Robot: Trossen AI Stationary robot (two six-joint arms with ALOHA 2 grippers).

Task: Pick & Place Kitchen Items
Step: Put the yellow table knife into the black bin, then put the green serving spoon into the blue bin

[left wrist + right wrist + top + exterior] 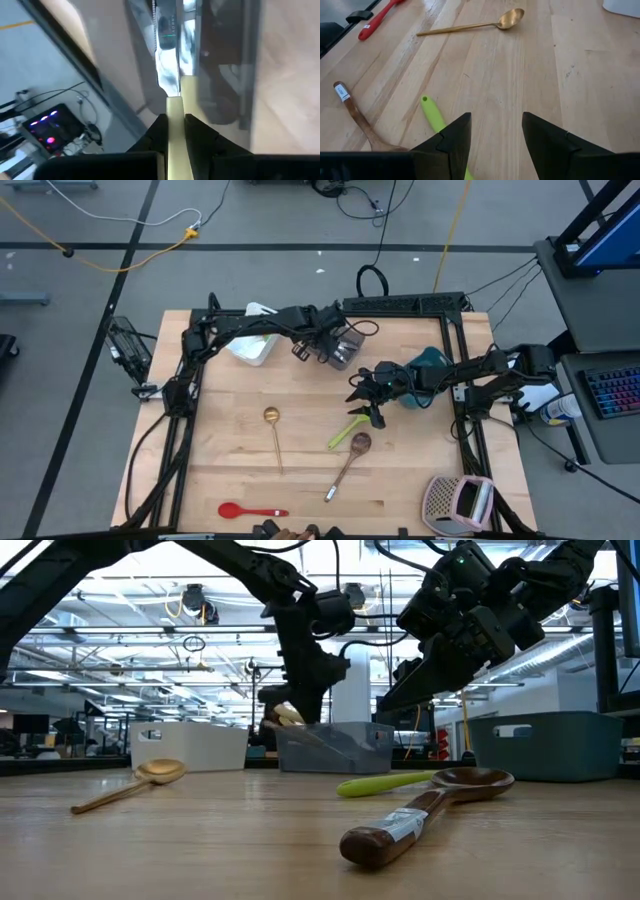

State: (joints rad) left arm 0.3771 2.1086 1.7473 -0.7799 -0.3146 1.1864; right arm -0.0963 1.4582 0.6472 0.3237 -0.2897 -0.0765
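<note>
Cream-handled knife [174, 125] being gripped by left gripper [173, 131] over the clear grey tub [345, 347]
Right gripper [493, 131] hovering, fingers spread, above lime-green slim spoon [434, 116]

No legible text anywhere, not even on the brown spoon's [351, 113] small white sticker.
</note>
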